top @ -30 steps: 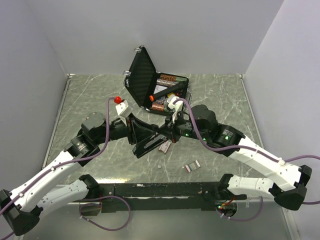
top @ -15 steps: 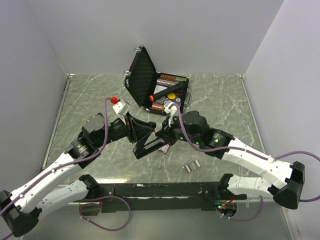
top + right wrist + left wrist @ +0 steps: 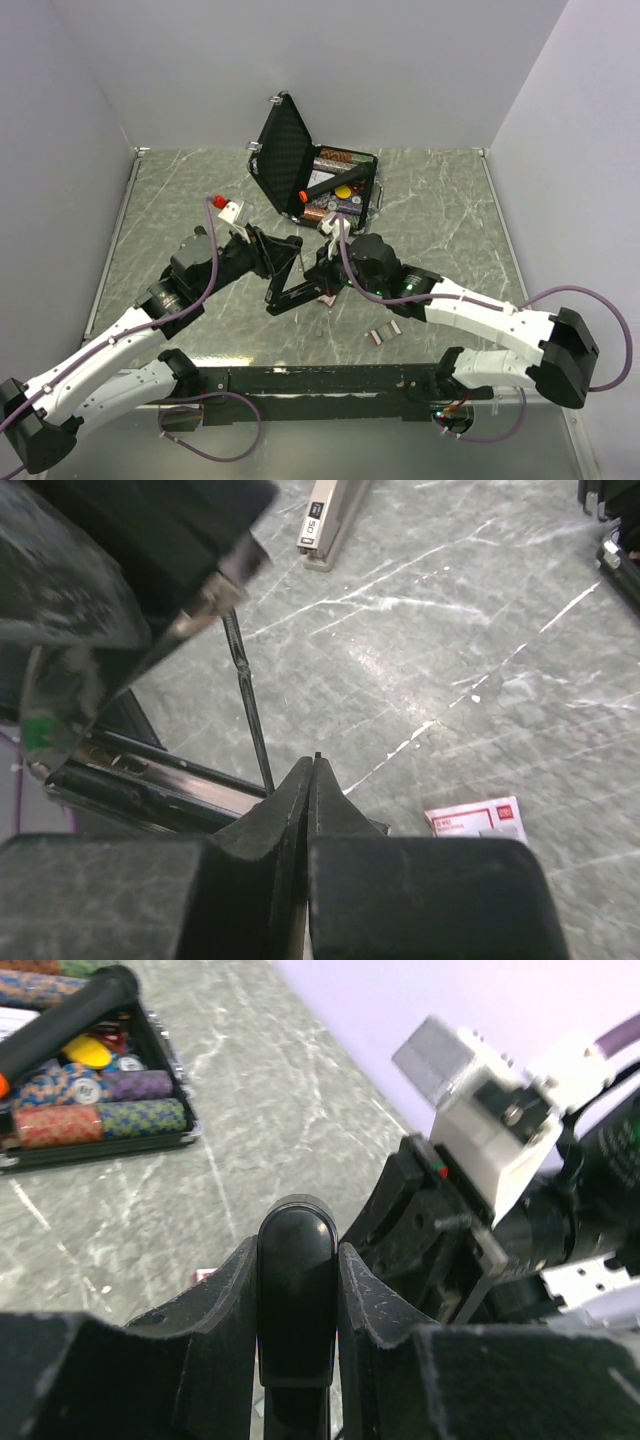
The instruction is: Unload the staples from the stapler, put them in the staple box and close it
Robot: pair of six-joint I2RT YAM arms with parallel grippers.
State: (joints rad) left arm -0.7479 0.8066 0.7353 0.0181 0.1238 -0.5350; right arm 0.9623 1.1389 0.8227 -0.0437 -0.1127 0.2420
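The black stapler (image 3: 297, 292) is held open above the table's middle, its top arm raised. My left gripper (image 3: 281, 256) is shut on that top arm; in the left wrist view the arm's rounded end (image 3: 296, 1235) sits tight between my jaws (image 3: 297, 1270). My right gripper (image 3: 325, 278) is shut, with its tip at the stapler's open rail (image 3: 150, 780). In the right wrist view its jaws (image 3: 316, 765) are pressed together, and a thin black rod (image 3: 245, 690) rises beside them. Loose staples (image 3: 383, 334) lie on the table to the right; a strip also shows in the right wrist view (image 3: 330, 520).
An open black case (image 3: 290, 150) with chips and small items stands at the back, also in the left wrist view (image 3: 100, 1110). A small white and red box (image 3: 475, 818) lies beside my right gripper. A tiny bit (image 3: 318, 330) lies in front of the stapler.
My right arm has moved left and in against the stapler, now close to the small box in the top view. My left gripper has shifted slightly, still holding the top arm.
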